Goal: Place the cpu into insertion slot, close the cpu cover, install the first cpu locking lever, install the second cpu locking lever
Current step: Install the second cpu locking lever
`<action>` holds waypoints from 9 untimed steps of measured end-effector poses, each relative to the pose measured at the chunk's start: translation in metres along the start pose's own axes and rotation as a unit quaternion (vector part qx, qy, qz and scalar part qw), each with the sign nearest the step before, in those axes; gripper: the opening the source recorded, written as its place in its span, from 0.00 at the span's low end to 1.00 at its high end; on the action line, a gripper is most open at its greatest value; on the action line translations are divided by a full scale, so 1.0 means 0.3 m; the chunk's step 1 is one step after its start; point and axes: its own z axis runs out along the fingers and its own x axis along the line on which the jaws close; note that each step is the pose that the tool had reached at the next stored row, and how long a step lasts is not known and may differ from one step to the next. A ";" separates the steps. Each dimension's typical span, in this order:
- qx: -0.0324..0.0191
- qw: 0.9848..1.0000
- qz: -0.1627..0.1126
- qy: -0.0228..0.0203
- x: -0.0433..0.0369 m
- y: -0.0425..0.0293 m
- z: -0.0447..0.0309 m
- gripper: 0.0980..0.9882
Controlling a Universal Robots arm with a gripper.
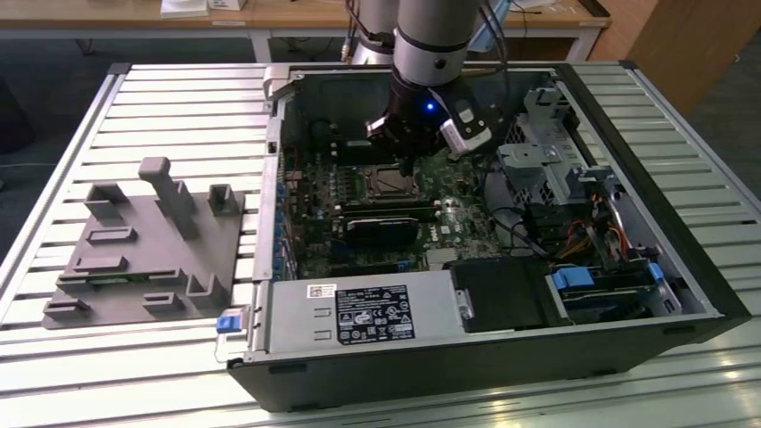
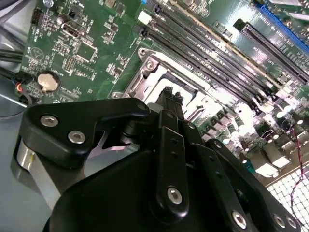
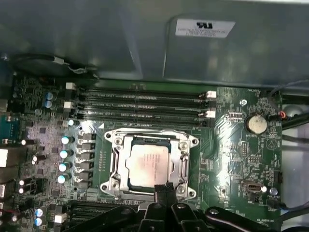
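Black linkages of the hand [image 3: 164, 191] fill the foreground in both wrist views, its fingers [image 2: 170, 99] pressed together with nothing between them, tips at the socket's edge. Just beyond, the cpu [image 3: 147, 163] sits in the insertion slot [image 3: 126, 180] with the cpu cover [image 3: 182, 145] closed around it. Memory slots [image 3: 140, 99] lie farther back on the green board [image 3: 231, 159].

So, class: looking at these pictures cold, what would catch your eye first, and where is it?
First, the open computer case on the slatted table, with the arm reaching into it in the exterior view. Next, in the first wrist view, the pale silver cpu lying in the insertion slot, framed by the silver cpu cover on the green board. The gripper hangs at the socket's edge.
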 end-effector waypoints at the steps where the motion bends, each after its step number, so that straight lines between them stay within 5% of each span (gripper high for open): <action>1: 0.000 1.000 0.000 0.000 0.000 -0.008 0.002 0.01; 9: 0.000 1.000 0.000 0.003 0.008 -0.035 0.015 0.01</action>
